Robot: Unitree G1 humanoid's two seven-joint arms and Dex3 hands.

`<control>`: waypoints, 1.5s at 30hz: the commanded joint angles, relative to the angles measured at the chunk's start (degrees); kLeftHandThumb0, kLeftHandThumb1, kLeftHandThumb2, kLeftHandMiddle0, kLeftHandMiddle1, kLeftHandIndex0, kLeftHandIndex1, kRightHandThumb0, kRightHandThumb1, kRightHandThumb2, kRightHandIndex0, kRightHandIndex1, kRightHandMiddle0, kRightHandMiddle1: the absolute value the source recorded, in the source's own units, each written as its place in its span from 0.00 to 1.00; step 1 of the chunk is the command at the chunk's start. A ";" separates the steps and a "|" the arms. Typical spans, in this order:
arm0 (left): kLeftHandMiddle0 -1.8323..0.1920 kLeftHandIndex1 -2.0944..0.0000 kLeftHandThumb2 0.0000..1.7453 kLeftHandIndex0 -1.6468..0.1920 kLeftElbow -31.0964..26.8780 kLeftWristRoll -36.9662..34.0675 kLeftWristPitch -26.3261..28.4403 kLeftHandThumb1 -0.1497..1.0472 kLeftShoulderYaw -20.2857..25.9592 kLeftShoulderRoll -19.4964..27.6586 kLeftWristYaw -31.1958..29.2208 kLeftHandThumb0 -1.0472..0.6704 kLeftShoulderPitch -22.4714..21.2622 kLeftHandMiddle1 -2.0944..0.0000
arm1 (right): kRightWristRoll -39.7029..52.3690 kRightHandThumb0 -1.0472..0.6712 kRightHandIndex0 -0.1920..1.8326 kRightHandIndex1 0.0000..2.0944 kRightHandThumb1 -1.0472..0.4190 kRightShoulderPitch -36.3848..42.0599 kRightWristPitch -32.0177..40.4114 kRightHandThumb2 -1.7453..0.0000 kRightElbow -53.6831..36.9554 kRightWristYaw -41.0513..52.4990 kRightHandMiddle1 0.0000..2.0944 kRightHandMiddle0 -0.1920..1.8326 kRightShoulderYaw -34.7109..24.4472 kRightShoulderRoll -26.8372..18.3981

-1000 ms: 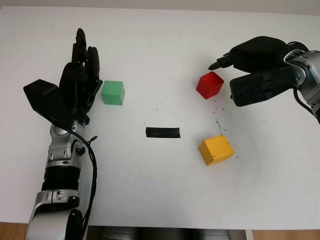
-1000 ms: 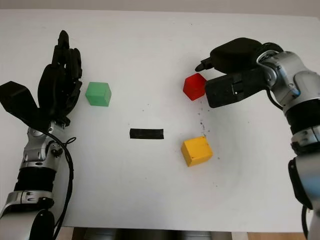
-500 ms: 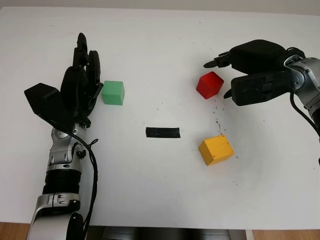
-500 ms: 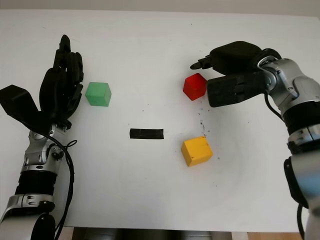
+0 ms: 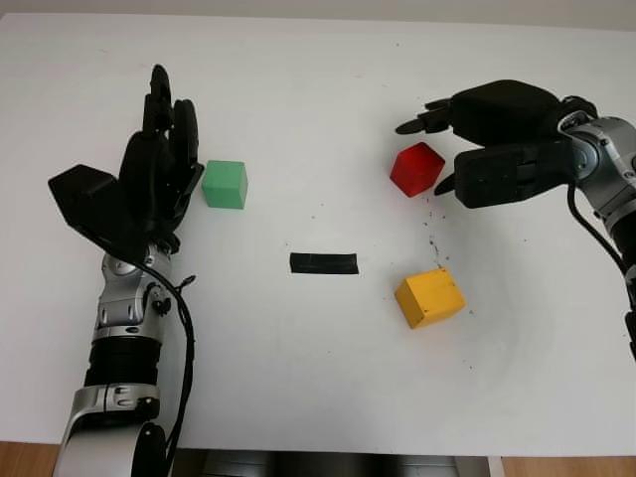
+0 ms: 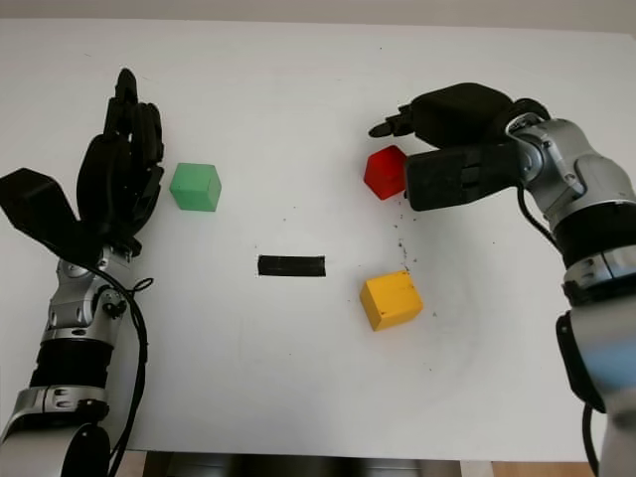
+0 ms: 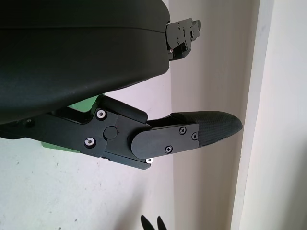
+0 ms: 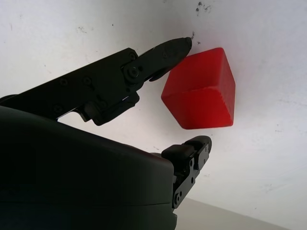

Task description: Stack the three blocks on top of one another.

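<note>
A red block sits on the white table at the right. My right hand is open around it from the right. Its long fingers reach past the block's far side and the thumb is at its near right side, with small gaps showing. A yellow block lies nearer, below the red one. A green block stands at the left. My left hand is open just left of it, palm toward the block, not touching; a strip of green block peeks from behind the hand's shell.
A short black tape strip is stuck on the table between the green and yellow blocks. Small dark specks dot the surface near the red and yellow blocks. The table's front edge runs along the bottom.
My right hand has shifted left toward the red block, its fingers now extending beyond the block's far side. The left hand and all blocks have stayed in place.
</note>
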 commanded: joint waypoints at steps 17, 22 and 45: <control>1.00 1.00 0.30 1.00 -1.43 -0.27 -0.38 1.00 -0.33 0.16 -1.14 0.18 1.41 1.00 | -1.48 0.41 0.23 0.04 0.14 0.81 -3.09 0.97 4.15 -7.67 0.10 0.45 1.89 1.72; 1.00 1.00 0.30 1.00 -1.01 0.05 -1.05 1.00 -0.41 0.17 -1.28 0.18 1.36 1.00 | -1.23 0.43 0.28 0.03 0.11 1.09 -2.89 0.97 3.65 -9.88 0.48 0.35 1.47 1.65; 1.00 0.99 0.31 1.00 0.64 4.32 -2.89 1.00 -1.74 0.39 0.95 0.17 0.51 0.98 | 2.18 0.42 0.29 0.02 0.11 -0.43 -2.96 0.97 -0.44 -6.85 0.54 0.36 -1.69 -0.30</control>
